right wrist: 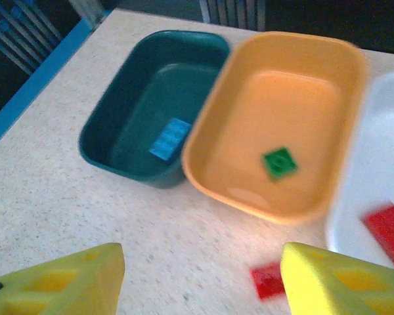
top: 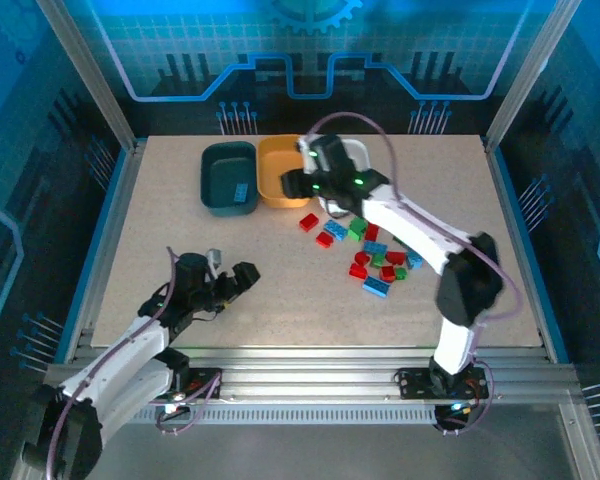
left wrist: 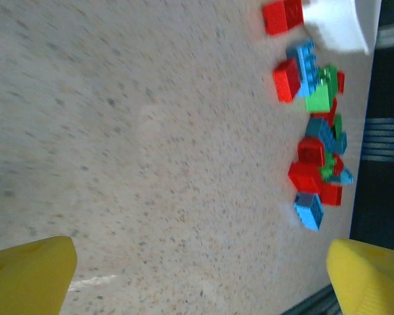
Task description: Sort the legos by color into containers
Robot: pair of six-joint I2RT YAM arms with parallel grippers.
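Several red, green and light blue legos [top: 375, 255] lie in a loose pile right of the table's middle, seen as the legos [left wrist: 315, 141] in the left wrist view. Three containers stand in a row at the back. The dark teal tub [right wrist: 151, 98] holds a blue brick [right wrist: 170, 138]. The orange-yellow tub [right wrist: 289, 105] holds a green brick [right wrist: 279, 163]. The white tub [right wrist: 374, 151] holds a red brick [right wrist: 387, 226]. My right gripper [right wrist: 203, 282] hovers open and empty over the orange-yellow tub, a red brick [right wrist: 269, 281] on the table beside its right finger. My left gripper [left wrist: 200, 275] moves open and empty near the front left.
The right arm [top: 410, 230] stretches over the pile and covers most of the white tub [top: 358, 150]. Metal frame posts and blue walls enclose the table [top: 160, 230]. Bare tabletop lies between my left gripper [top: 242, 278] and the pile.
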